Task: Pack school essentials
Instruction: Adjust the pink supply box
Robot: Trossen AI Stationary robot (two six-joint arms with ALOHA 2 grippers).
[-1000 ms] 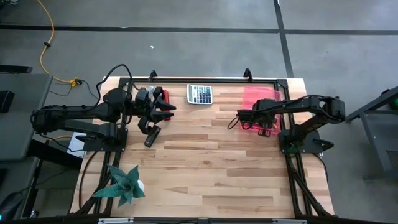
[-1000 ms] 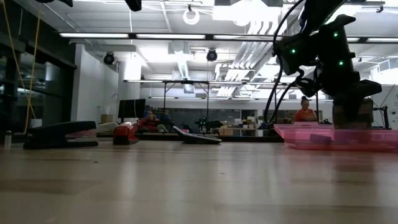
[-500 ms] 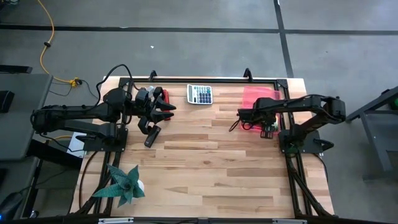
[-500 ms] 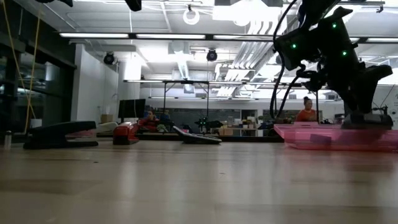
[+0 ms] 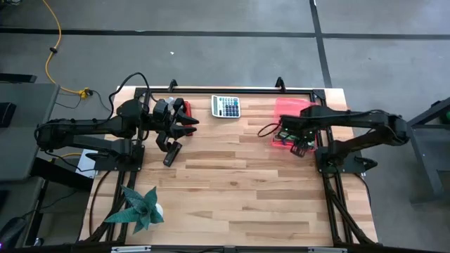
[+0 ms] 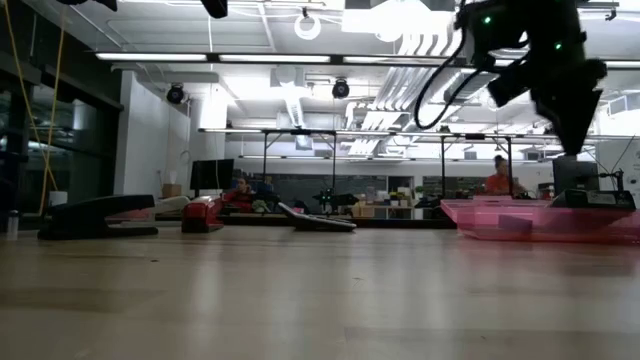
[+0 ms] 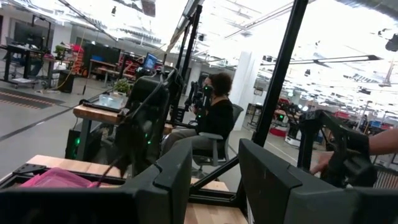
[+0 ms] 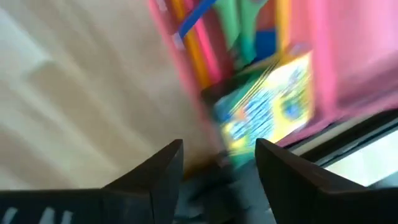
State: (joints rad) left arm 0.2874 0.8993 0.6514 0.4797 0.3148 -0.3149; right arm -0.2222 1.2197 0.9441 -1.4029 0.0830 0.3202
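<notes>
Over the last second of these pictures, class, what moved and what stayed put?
The right gripper rose from the pink tray, open, leaving the crayon box inside; its arm stretched out. The left gripper, calculator and black stapler stayed put.

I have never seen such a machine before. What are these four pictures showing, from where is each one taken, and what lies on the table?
It is a robot with two dark arms at a wooden table. One picture looks straight down, one looks level across the tabletop, and two come from cameras on the wrists. The left gripper hangs open and empty near a red stapler and a black stapler. A calculator lies at the far edge. The right gripper is open over a pink tray, which holds a crayon box and coloured sticks. A potted plant stands at the near corner. People sit in the room behind.
</notes>
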